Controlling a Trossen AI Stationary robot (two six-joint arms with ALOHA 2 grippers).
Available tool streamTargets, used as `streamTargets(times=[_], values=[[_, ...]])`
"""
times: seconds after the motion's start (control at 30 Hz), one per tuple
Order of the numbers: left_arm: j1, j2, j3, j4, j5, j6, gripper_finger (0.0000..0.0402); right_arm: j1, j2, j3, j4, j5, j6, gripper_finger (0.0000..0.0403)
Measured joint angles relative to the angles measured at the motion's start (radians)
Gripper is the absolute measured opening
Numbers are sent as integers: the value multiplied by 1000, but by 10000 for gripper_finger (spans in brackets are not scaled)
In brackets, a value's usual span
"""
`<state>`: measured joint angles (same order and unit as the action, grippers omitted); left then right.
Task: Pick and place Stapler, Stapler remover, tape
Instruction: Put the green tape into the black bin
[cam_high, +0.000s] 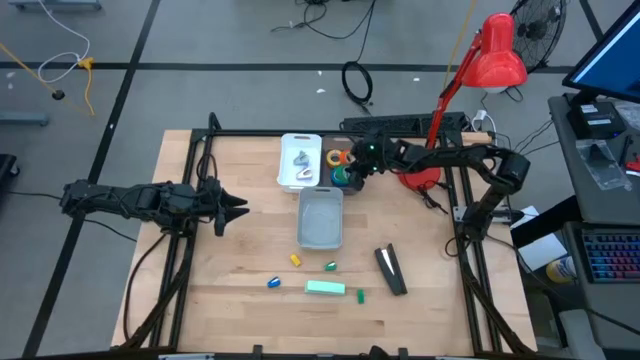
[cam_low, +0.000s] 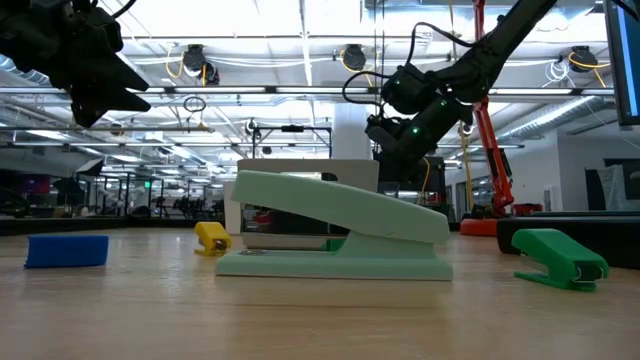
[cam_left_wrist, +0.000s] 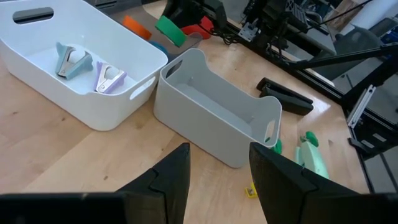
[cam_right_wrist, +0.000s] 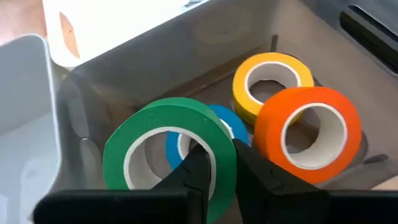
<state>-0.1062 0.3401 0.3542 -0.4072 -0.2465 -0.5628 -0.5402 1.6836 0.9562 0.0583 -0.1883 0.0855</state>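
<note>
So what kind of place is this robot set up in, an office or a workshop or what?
Most likely a robotics lab in an open industrial-style hall. The light wooden table sits in a black metal frame, loose cables trail over the grey floor, and exposed ceiling pipes with strip lights show behind it.

- The right claw (cam_right_wrist: 219, 163) sits over a bin (cam_right_wrist: 186, 56) at the far side of the surface (cam_high: 240, 250), pinching the wall of one tape roll (cam_right_wrist: 168, 146).
- Behind that roll lies a second (cam_right_wrist: 221, 127); two more (cam_right_wrist: 270, 78) (cam_right_wrist: 308, 134) lie beyond the claw.
- The left claw (cam_left_wrist: 217, 168) hovers before two tubs (cam_left_wrist: 214, 115) (cam_left_wrist: 62, 68) placed side by side.
</note>
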Motion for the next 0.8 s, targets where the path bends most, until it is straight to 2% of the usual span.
streamTargets(times=[0.3, 0.8], values=[[0, 0, 0, 0, 0, 0, 166, 6, 0, 0, -44, 2, -1, 50], [0, 0, 0, 0, 0, 1, 166, 6, 0, 0, -49, 3, -1, 103]])
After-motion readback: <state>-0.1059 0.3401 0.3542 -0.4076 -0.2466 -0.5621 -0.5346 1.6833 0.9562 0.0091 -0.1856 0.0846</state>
